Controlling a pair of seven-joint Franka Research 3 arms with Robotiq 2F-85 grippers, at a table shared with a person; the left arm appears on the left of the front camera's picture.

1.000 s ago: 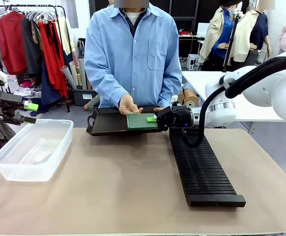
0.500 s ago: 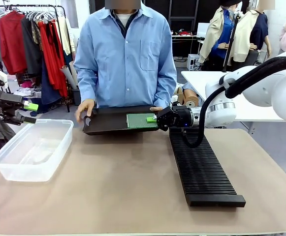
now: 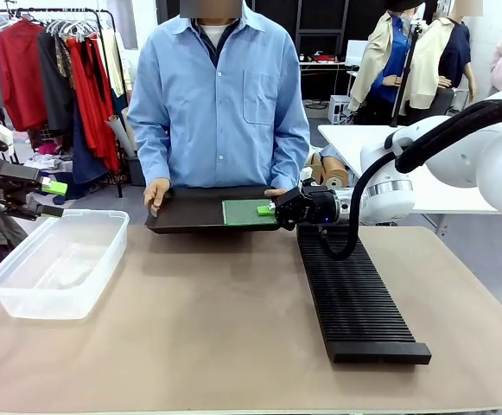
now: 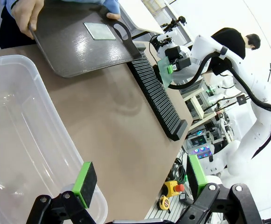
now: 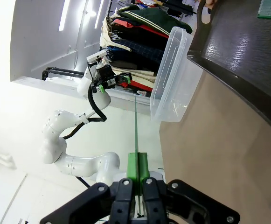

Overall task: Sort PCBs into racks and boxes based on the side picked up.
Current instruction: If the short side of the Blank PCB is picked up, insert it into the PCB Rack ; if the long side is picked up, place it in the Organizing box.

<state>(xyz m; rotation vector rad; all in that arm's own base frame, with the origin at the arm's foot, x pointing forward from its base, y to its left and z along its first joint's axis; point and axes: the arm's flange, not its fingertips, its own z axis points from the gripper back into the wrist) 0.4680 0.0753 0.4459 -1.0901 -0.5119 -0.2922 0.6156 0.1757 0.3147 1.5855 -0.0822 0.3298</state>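
My right gripper (image 3: pixel 268 209) is shut on a PCB (image 3: pixel 247 213) at the far side of the table. The board stands on edge with its dark green face toward the front camera, just left of the black slotted rack (image 3: pixel 354 294). Between the shut fingers of my right gripper (image 5: pixel 136 161), that PCB (image 5: pixel 135 123) shows as a thin green line. Another PCB (image 4: pixel 99 31) lies flat on the black tray (image 4: pixel 70 44). My left gripper (image 4: pixel 140 182) is open with nothing in it, above the clear box (image 4: pixel 18 140). It (image 3: pixel 54 199) hangs at the left edge, over the box (image 3: pixel 56 264).
A person in a blue shirt holds the black tray (image 3: pixel 190 212) by both ends, one hand (image 3: pixel 155 194) on its left handle. The rack (image 4: pixel 156 93) runs along the table's right side toward the front edge. Bare brown tabletop (image 3: pixel 207 328) lies between box and rack.
The person's hand left the held PCB and went to the tray's left end, and the person straightened up. The tray rose slightly. Neither gripper moved.
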